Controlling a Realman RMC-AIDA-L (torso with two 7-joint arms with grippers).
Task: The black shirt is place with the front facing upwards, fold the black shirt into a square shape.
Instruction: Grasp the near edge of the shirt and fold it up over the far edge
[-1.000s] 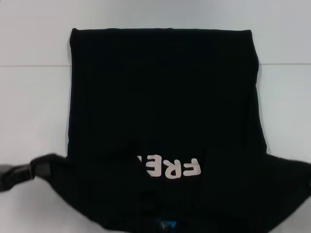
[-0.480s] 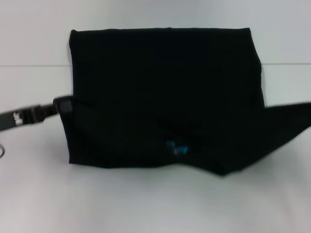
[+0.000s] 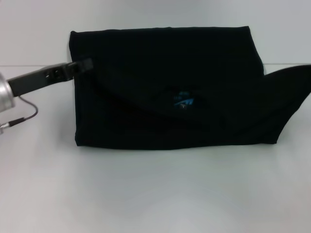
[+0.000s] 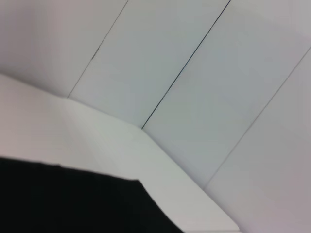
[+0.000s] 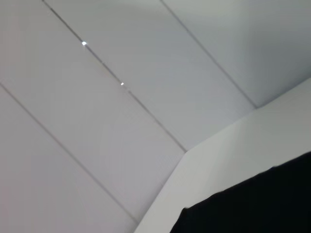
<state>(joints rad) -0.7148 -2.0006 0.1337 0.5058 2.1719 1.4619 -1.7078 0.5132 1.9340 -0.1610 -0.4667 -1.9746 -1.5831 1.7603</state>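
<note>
The black shirt (image 3: 160, 58) lies on the white table (image 3: 155, 194), its near part being doubled over toward the far hem. Its small blue neck label (image 3: 183, 99) shows on the top layer, and no lettering is visible. My left gripper (image 3: 81, 65) reaches in from the left and is shut on the folded layer's corner at the shirt's left edge. A stretched flap of the shirt (image 3: 291, 85) runs off the right side, where my right gripper is out of view. Black cloth also fills a corner of the left wrist view (image 4: 73, 199) and the right wrist view (image 5: 252, 204).
A seam line in the table (image 3: 34, 65) runs across behind the shirt's left side. A thin cable (image 3: 22, 116) hangs from my left arm. Panelled white walls (image 4: 194, 73) rise behind the table's far edge.
The shirt's near end has been carried away from me and is held up over the rest. The white letters are now covered and the blue label sits farther back. The left gripper rose toward the far-left corner.
</note>
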